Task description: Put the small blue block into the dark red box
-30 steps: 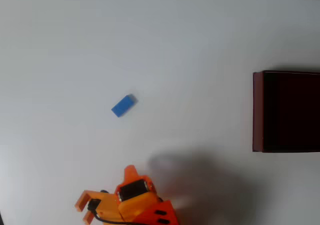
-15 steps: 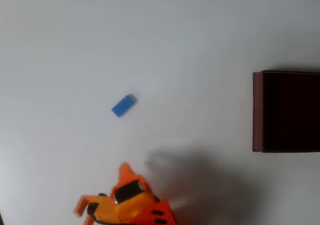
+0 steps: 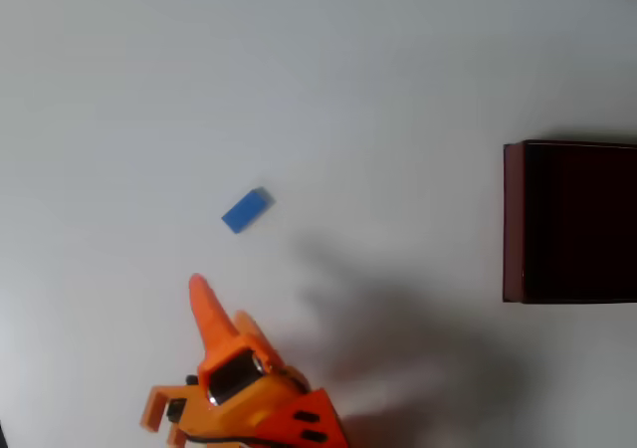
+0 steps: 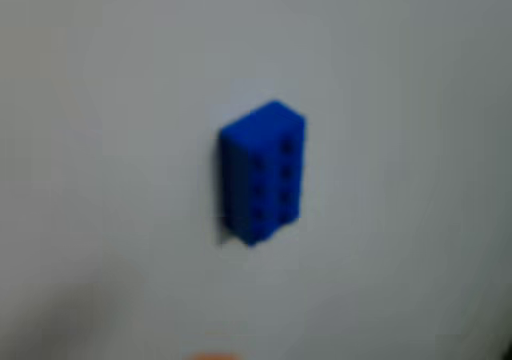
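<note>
The small blue block lies flat on the white tabletop in the overhead view, left of the picture's middle, with its long axis running diagonally from lower left to upper right. Nothing touches it. In the wrist view the small blue block sits near the centre of the picture, blurred, with one face showing rows of small dark dots; a thin shadow hugs its left and lower edges.

Below the block in the overhead view, and a little to its left, the orange end effector points a tapered finger up toward the block, its tip near the block but clearly apart from it. Just one pointed finger stands out plainly from the orange body and motor housing behind it, so I cannot tell whether the end effector is open or closed. It carries nothing. A broad soft shadow spreads over the tabletop to the right of the arm.

The dark red box stands at the right edge of the overhead view, well apart from the block and the end effector, its thin maroon wall framing a nearly black inside, and it is cut off by the picture's border.
</note>
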